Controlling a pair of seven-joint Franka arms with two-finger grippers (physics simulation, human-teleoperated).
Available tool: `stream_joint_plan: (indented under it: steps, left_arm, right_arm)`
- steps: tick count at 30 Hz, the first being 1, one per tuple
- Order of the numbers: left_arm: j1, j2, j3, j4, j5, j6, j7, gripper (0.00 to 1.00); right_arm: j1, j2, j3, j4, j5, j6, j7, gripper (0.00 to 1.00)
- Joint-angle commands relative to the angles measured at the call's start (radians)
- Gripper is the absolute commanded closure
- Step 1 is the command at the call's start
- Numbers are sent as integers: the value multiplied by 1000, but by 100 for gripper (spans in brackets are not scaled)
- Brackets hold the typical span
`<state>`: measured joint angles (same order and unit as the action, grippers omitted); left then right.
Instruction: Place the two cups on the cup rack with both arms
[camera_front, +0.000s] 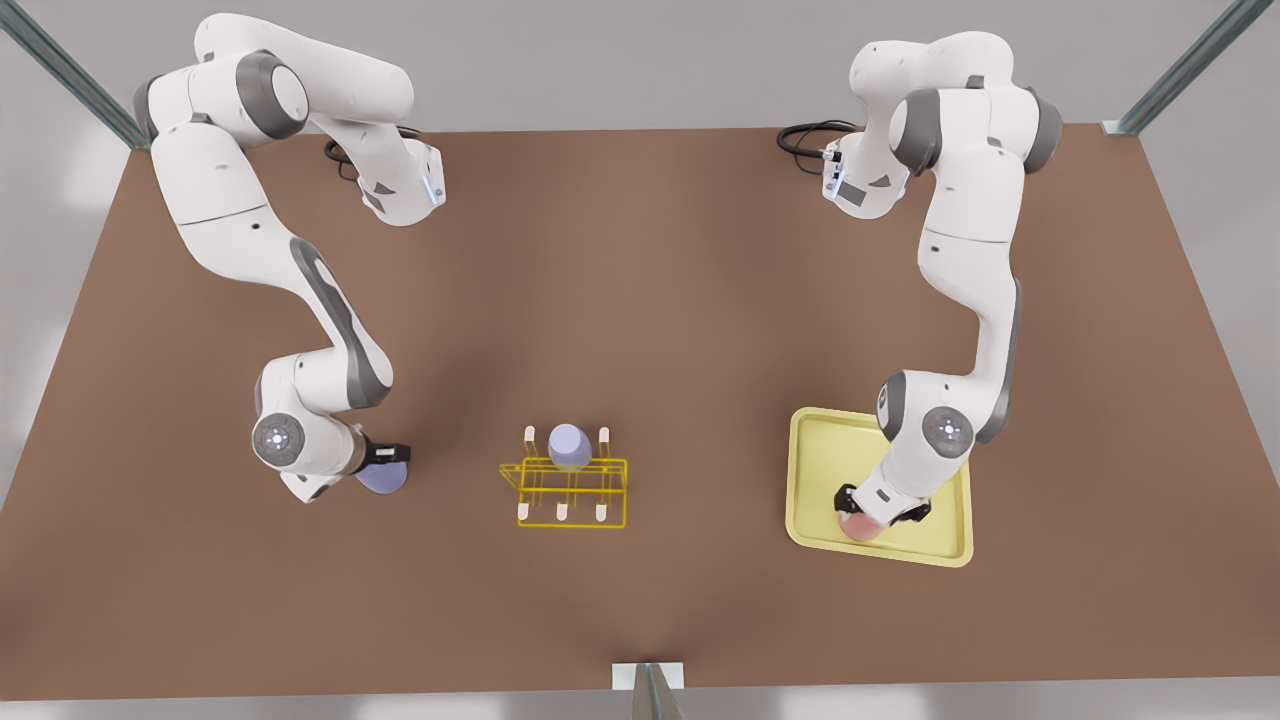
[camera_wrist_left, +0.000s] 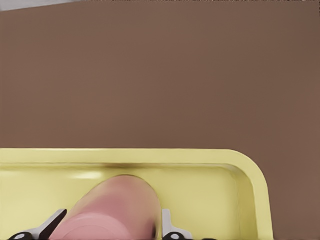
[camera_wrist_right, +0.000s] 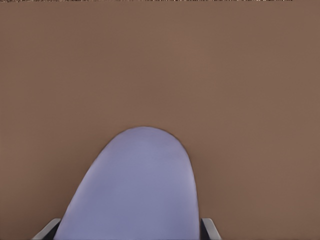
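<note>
The pink cup lies tilted in the pale yellow tray at the front view's right. My left gripper is shut on it, one finger on each side. At the front view's left, my right gripper is shut on a lavender cup over the brown table. The yellow wire cup rack stands between the arms. Another lavender cup sits upside down on its middle back peg.
The tray's raised rim runs just beyond the pink cup. Bare brown table stretches between and behind the arms. A small grey post stands at the table's near edge.
</note>
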<state>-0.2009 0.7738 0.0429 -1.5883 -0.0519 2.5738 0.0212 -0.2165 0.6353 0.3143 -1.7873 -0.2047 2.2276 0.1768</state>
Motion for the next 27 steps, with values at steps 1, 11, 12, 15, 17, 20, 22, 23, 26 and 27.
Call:
stream_joint_plan:
  steps: [1, 11, 12, 15, 17, 20, 22, 23, 26, 27]
  left_arm:
    - [0, -1, 0, 1, 3, 5, -7, 9]
    - [0, 2, 0, 1, 3, 3, -7, 12]
    - [0, 1, 0, 1, 1, 3, -9, 12]
    - [0, -7, 0, 1, 1, 2, -20, 15]
    - [2, -27, 0, -6, 0, -6, -20, 17]
    - [-3, -57, 0, -25, 1, -29, -40, 17]
    - [-17, -145, 0, -42, 1, -207, -73, 17]
    - [-43, -174, 0, -41, 3, -271, -158, 17]
    - [-140, -171, -8, 7, 26, -348, -460, 17]
    - [-181, -165, -8, 57, 27, -408, -559, 17]
  right_arm:
    - [-1, 0, 0, 0, 1, 20, 41, 0]
    - [-4, 0, 2, 8, 2, 17, 26, 41]
    - [-11, 0, 2, 16, 2, 12, 24, 41]
    - [-20, -5, 9, 23, 10, 10, 21, 41]
    - [-21, -6, 14, 34, 11, 9, 6, 41]
    - [-21, -25, 77, 103, 14, -51, -14, 41]
    - [-23, -32, 123, 124, 14, -54, -16, 41]
    - [-23, -37, 154, 134, 14, -54, -14, 41]
    - [-23, -39, 239, 169, 14, -54, -16, 41]
    - [-21, -39, 258, 184, 14, -56, -16, 41]
